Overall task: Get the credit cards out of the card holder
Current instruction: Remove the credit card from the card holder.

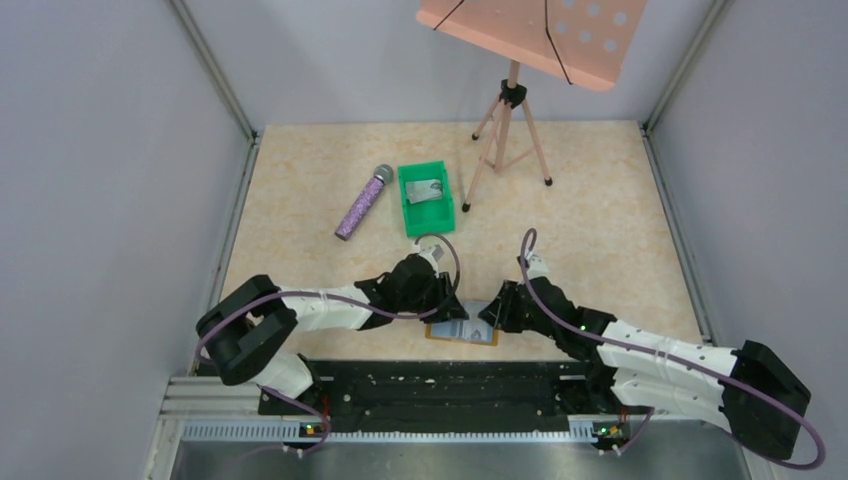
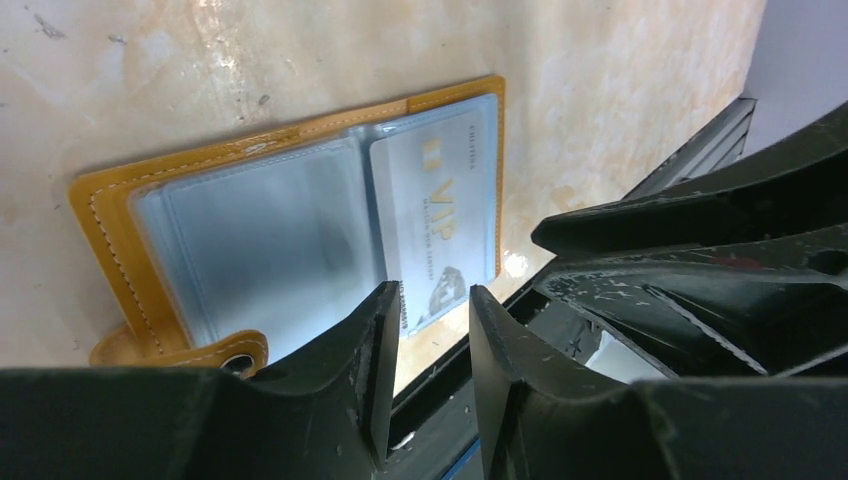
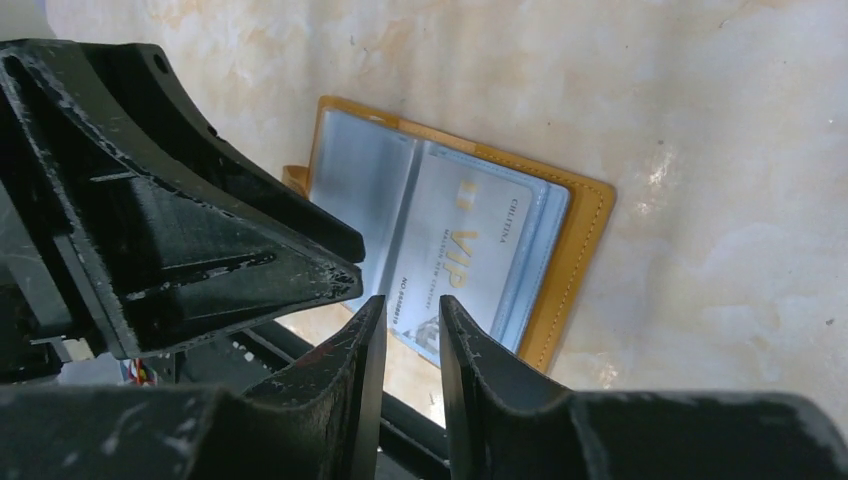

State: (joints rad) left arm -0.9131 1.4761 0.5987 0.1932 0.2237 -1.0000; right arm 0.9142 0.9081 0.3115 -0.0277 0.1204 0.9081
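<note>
Table: we find a beige, marbled table top (image 1: 600, 200) walled by grey panels on three sides.
Stand: a pink perforated music stand on a tripod (image 1: 512, 100) is at the far edge, right of centre.
Arms: the left arm (image 1: 320, 310) and right arm (image 1: 650, 350), white with black joints, reach inward and meet at the near edge.
Microphone: a purple glittery microphone with a grey mesh head (image 1: 362, 203) lies tilted, just left of the bin.
Bin: a green plastic bin (image 1: 404, 190) sits just beyond the left gripper, close to it; a silvery-grey credit card (image 1: 428, 190) lies inside it.
Card holder: a tan-brown leather bifold card holder (image 2: 250, 150) lies open and flat at the near edge, between the two grippers, its pale blue-grey clear pockets facing up.
Left gripper: the left gripper (image 2: 432, 292) hovers over the holder's middle, fingers parted by a narrow gap; we cannot tell whether they touch anything.
Right gripper: the right gripper (image 3: 412, 300) faces it, fingers parted by a slimmer gap around the near corner of the pocketed card; contact we cannot confirm.
Pocketed card: a pale card printed "VIP" (image 3: 470, 250) sits in the pocket on the right arm's side; the other pocket looks cloudy.
Clasp tab: a small tan clasp tab with a snap (image 2: 230, 350) projects from the holder's end beside the left fingers.
</note>
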